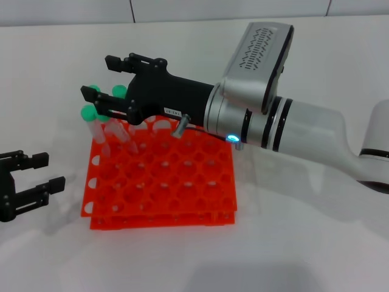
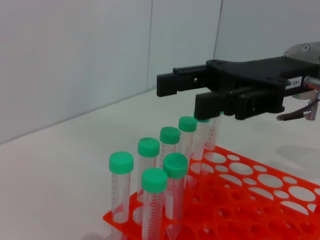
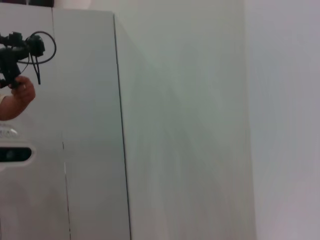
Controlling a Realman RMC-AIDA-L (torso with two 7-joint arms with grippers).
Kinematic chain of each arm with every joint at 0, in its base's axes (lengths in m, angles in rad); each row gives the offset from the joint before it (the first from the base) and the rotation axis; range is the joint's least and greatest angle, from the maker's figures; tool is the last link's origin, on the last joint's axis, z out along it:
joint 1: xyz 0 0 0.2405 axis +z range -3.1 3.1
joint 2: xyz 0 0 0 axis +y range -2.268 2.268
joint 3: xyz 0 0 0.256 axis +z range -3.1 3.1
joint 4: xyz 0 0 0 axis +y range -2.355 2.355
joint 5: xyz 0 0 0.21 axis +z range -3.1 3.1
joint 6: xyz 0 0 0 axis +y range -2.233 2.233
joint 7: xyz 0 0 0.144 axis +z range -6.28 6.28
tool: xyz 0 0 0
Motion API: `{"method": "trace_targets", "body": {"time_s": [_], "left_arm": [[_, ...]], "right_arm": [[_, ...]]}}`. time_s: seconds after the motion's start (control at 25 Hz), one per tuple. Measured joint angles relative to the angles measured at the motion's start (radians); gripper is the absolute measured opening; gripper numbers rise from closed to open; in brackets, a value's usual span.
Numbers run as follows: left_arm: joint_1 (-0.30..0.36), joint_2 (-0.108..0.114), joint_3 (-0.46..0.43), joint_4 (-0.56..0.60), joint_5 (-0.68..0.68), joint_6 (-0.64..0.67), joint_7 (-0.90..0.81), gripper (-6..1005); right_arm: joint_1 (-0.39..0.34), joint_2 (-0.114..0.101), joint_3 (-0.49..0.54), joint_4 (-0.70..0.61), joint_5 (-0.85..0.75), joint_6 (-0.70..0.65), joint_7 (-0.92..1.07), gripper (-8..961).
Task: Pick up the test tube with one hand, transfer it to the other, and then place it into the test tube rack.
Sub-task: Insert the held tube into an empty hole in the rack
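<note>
**Item: tube placement, release stage (judged)**

- R gripper (image 1: 100,82): blue-lit wrist, white label. Upper left of head view, reaching over the far-left corner of the test tube rack (image 1: 164,182). Jaws apart; in the left wrist view only table top shows in the gap, so released, gripping nothing.
- Test tube (image 2: 202,137): prob. the one upright in a rack hole at the far end of the row, its green cap just under the R gripper's lower finger (image 2: 210,106). Touching or a hair apart: cannot tell. Looks the same as its neighbours, so ID is a judgement.
- Other capped tubes (image 2: 148,165): upright along the same rack edge, close together.
- L gripper (image 1: 48,172): lower left of head view, beside the rack, jaws apart, empty, idle.

**Handling notes, step in hand = clear away from the seated tube**

- Keep jaws wide; don't re-close near caps.
- Rise straight up before any sideways pull; lower finger sits low over the caps, so a lateral drag could tip the tube or rock the rack.
- Retreat toward frame right, away from the tube row.
</note>
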Motion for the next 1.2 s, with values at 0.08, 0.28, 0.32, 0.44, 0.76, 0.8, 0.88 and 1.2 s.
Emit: {"method": "trace_targets", "body": {"time_s": [0.08, 0.28, 0.32, 0.44, 0.76, 0.8, 0.88, 1.2], "left_arm": [[0.004, 0.0, 0.0, 0.0, -0.002, 0.0, 0.0, 560], [0.009, 0.0, -0.005, 0.0, -0.005, -0.001, 0.0, 560], [0.009, 0.0, -0.006, 0.0, -0.005, -0.001, 0.0, 560], [0.018, 0.001, -0.023, 0.0, -0.01, 0.002, 0.011, 560], [0.022, 0.004, -0.065, 0.0, -0.038, 0.009, 0.037, 560], [0.022, 0.005, -0.068, 0.0, -0.039, 0.01, 0.037, 560], [0.022, 0.005, -0.072, 0.0, -0.041, 0.011, 0.038, 560], [0.016, 0.01, -0.073, 0.001, -0.052, 0.019, 0.039, 560]], "right_arm": [[-0.001, 0.0, 0.005, -0.001, 0.0, -0.011, 0.0, 624], [-0.01, 0.0, 0.034, -0.003, -0.009, -0.039, 0.0, 675], [-0.01, 0.0, 0.034, -0.003, -0.009, -0.039, 0.0, 674], [-0.019, -0.009, 0.061, -0.004, -0.026, -0.062, 0.007, 672], [-0.178, -0.046, 0.36, -0.062, -0.477, -0.117, 0.207, 667], [-0.199, -0.048, 0.402, -0.079, -0.559, -0.122, 0.239, 667], [-0.253, -0.049, 0.502, -0.127, -0.732, -0.134, 0.309, 667], [-0.375, -0.044, 0.794, -0.246, -1.267, -0.251, 0.556, 666]]}}
